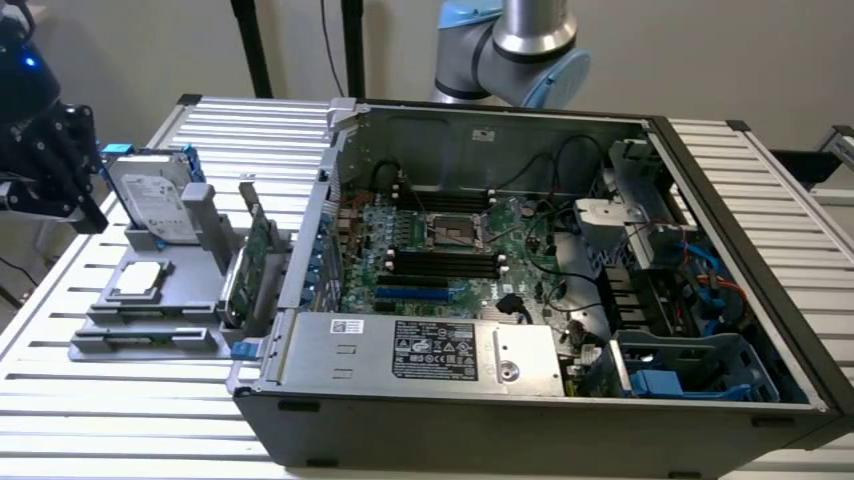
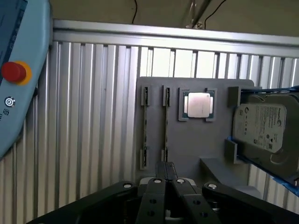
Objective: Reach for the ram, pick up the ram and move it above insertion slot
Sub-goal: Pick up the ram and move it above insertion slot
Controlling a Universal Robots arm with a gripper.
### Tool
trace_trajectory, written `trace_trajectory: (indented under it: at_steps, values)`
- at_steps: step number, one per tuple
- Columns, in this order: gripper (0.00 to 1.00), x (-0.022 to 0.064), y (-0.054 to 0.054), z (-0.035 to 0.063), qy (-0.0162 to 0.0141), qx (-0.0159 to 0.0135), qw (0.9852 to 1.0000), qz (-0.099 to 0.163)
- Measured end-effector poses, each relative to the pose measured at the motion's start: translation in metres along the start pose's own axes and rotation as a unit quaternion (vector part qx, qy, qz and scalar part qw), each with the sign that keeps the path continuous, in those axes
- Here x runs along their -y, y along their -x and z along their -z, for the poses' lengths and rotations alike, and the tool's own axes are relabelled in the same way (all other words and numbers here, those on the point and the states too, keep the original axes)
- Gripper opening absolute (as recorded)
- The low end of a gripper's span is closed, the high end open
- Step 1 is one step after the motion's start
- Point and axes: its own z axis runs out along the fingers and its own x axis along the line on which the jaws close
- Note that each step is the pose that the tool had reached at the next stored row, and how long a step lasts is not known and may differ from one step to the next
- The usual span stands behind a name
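Closed black gripper (image 2: pixel 166 167) fingers meet tip to tip, holding nothing, directly above the near end of a grey fixture (image 2: pixel 196 149) on the slatted metal worktop (image 2: pixel 93 116). What appears to be the ram (image 2: pixel 166 123), hard to confirm because it is seen edge-on, stands as a thin dark strip in a narrow slot of that fixture. Its long axis runs straight away from the fingertips, in line with the gripper, and one end lies just beyond the tips. A second narrow slot (image 2: pixel 145 126) runs parallel just beside it. On the ram's other side, a square processor chip (image 2: pixel 198 103) sits in its own recess, and past that a silver hard drive (image 2: pixel 264 123) with blue rails stands at the fixture's edge. A pale blue teach pendant (image 2: pixel 23 93) with a red stop button (image 2: pixel 13 71) fills one side of the wrist view. In the exterior view, an open computer case (image 1: pixel 534 430) lies on the worktop with its motherboard (image 1: pixel 454 250) exposed. The fixture stands just beside the case on the exterior view's left, with a larger green expansion card (image 1: pixel 247 270) upright between the two. The robot arm (image 1: pixel 521 45) rises behind the case.
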Motion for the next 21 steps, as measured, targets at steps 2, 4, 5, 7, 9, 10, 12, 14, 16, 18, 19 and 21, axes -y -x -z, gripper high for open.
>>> trace_trajectory:
  at_steps: [2, 4, 5, 7, 9, 10, 12, 14, 16, 18, 19, 21]
  values:
    - [0.11, -0.0005, 0.0, -0.0001, -0.0005, 0.0001, 1.0, 0.009]
    - [0.11, -0.0007, 0.0, 0.0, -0.0006, 0.0001, 0.9999, 0.011]
    - [0.11, -0.0009, 0.0, 0.0, -0.0006, 0.0, 0.9999, 0.012]
    - [0.11, -0.0012, 0.0, 0.0, -0.0005, 0.0, 0.9999, 0.012]
    - [0.12, -0.0014, -0.001, -0.0001, -0.0007, 0.0001, 0.9999, 0.012]
    - [0.18, -0.0015, -0.001, 0.0, -0.0006, 0.0001, 0.9999, 0.012]
    - [0.24, -0.0017, -0.003, -0.0003, -0.0006, 0.0, 0.9999, 0.012]
    - [0.3, -0.0019, -0.005, -0.0013, -0.0006, 0.0001, 0.9999, 0.012]
    - [0.36, -0.0021, -0.007, -0.0034, -0.0007, 0.0002, 0.9999, 0.012]
    - [0.42, -0.0024, -0.009, -0.0069, -0.0008, 0.0005, 0.9999, 0.012]
    - [0.42, -0.0026, -0.01, -0.0086, -0.0008, 0.0007, 0.9999, 0.012]
    - [0.42, -0.0028, -0.012, -0.0124, -0.0009, 0.0011, 0.9999, 0.012]
